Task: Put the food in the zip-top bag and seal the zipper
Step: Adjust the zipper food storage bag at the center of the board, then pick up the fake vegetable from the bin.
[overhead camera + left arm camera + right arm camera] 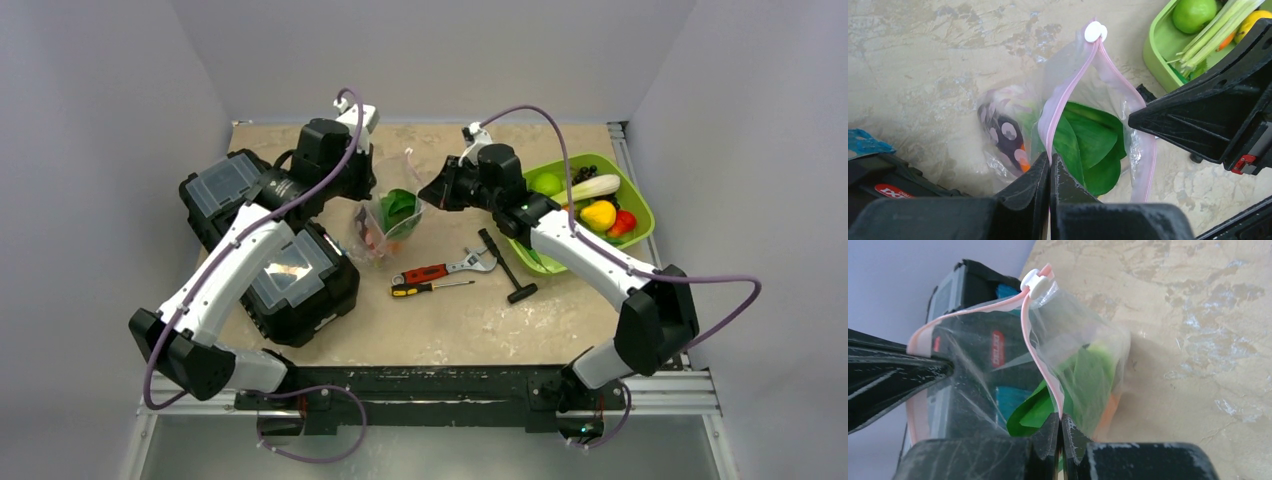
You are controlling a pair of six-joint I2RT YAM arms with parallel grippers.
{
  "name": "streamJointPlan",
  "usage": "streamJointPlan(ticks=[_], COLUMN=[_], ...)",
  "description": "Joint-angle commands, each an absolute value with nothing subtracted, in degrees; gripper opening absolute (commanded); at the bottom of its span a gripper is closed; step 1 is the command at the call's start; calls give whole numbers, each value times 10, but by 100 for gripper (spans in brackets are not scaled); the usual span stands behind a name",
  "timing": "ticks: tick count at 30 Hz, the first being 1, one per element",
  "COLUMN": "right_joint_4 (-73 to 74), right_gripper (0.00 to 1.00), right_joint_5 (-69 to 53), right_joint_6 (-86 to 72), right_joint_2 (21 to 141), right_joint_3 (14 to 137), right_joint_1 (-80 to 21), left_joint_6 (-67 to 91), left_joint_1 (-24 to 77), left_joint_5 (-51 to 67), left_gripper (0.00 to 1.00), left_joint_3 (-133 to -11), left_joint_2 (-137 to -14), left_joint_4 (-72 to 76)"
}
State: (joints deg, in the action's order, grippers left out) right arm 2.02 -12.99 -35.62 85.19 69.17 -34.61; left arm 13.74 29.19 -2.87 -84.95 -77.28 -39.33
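left wrist view: left end effector (1050, 162) pressed together on one lip of the zipper (1064, 97), holding the mouth of the zip-top bag (1075, 65) agape above a green leaf (1093, 145); the thin film may slip from so narrow a pinch and let the mouth collapse

right wrist view: right end effector (1059, 422) likewise pinches the opposite lip; pulling apart too hard could tip the floppy pouch and spill its contents

top view: both arms reach forward, elbows bent, wrists converging on the bag, which stands on the bench (470, 320) between them; with both occupied, the green apple (546, 183) and other food in the tray (645, 210) cannot be loaded
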Motion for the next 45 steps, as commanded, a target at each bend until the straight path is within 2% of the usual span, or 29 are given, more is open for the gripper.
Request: streamJointPlan(ticks=[1,8,12,16,22,25,29,33,36,45], right_joint_4=[4,45,104,161,160,140,136,135,147,169], right_gripper=[0,0,30,52,69,76,80,78,70,70], right_joint_5=[-153,-136,-80,0,187,222,213,76,6,-25], right_joint_6=[-342,-324,-294,-256,-258,-307,-371,-395,-361,-324], right_joint_2=[863,837,822,804,715,682,685,726,747,705], right_joint_3=[726,757,765,769,698,632,575,539,526,446], right_joint_1=[-351,-351,-351,-348,-300,-242,-163,-97,-91,-77], left_joint_6=[101,81,116,147,148,148,149,142,139,138], left_joint_1=[286,275,273,273,273,274,276,277,277,278], left_joint_5=[-64,-27,72,94,83,92,103,103,100,107], left_gripper=[0,0,0,0,0,0,0,0,0,0], left_joint_3=[-884,-838,-826,-825,-840,-840,-840,-843,-844,-843], left_joint_2=[-781,-772,-775,-793,-809,-810,-810,-809,-808,-804], left_joint_4=[-392,-326,-301,-313,-336,-337,-342,-351,-353,-357])
